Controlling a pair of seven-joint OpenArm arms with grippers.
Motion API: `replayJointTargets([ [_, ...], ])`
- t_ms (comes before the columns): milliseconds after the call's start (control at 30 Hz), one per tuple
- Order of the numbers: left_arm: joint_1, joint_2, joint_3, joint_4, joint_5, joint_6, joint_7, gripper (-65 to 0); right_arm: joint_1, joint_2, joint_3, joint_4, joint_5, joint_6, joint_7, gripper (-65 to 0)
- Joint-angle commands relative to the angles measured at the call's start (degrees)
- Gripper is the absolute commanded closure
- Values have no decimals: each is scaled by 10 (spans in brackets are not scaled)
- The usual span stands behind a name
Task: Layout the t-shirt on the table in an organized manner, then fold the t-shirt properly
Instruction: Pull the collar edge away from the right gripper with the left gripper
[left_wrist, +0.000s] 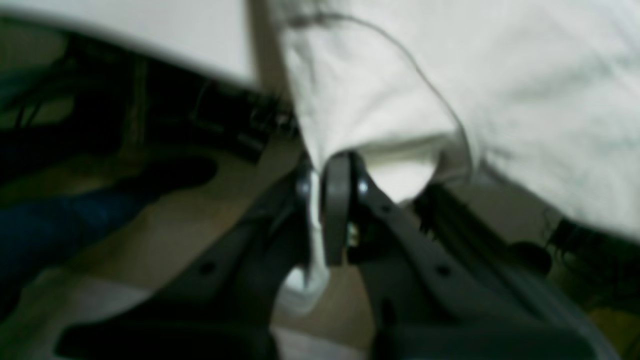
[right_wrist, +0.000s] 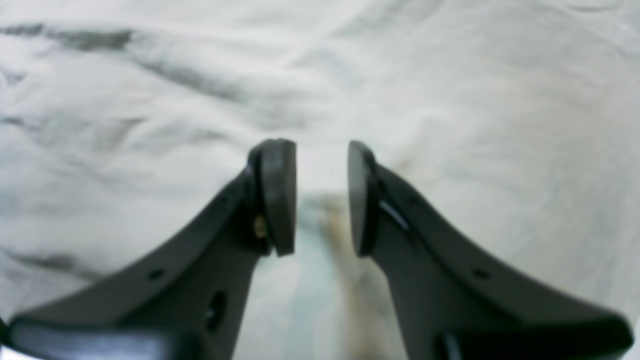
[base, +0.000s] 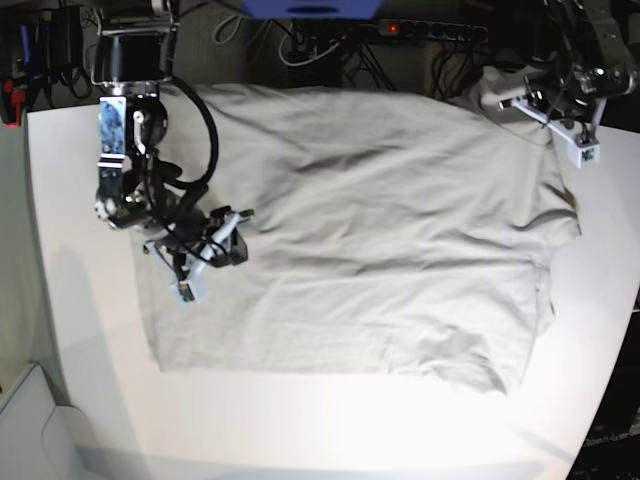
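Pinching a t-shirt edge at upper right of the base view, left claw is clamped; right claw hovers spread over cloth, mid-left, on the bench.

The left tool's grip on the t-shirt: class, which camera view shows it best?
The left wrist view: the left tool is shut on a fold of the t-shirt, seen close up. The base view shows it small at the shirt's far corner. The right wrist view shows only the right tool, open over cloth.
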Motion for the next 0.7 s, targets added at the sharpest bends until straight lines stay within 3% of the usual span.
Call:
replayJointTargets([
  [0, 0, -12, -12, 7, 4, 3, -8, -5, 16, 2, 1, 6, 9, 8, 13, -190],
  [200, 2, -17, -40, 7, 4, 3, -7, -14, 20, -12, 1, -8, 9, 8, 14, -190],
  [267, 2, -15, -40, 8, 4, 3, -7, -49, 27, -14, 1, -9, 8, 8, 14, -190],
  [533, 2, -13, -39, 10, 3, 3, -7, -412, 54, -12, 1, -53, 8, 8, 14, -190],
  [667, 3, -16, -40, 11, 3, 3, -7, -457, 73, -13, 0, -57, 8, 8, 20, -184],
])
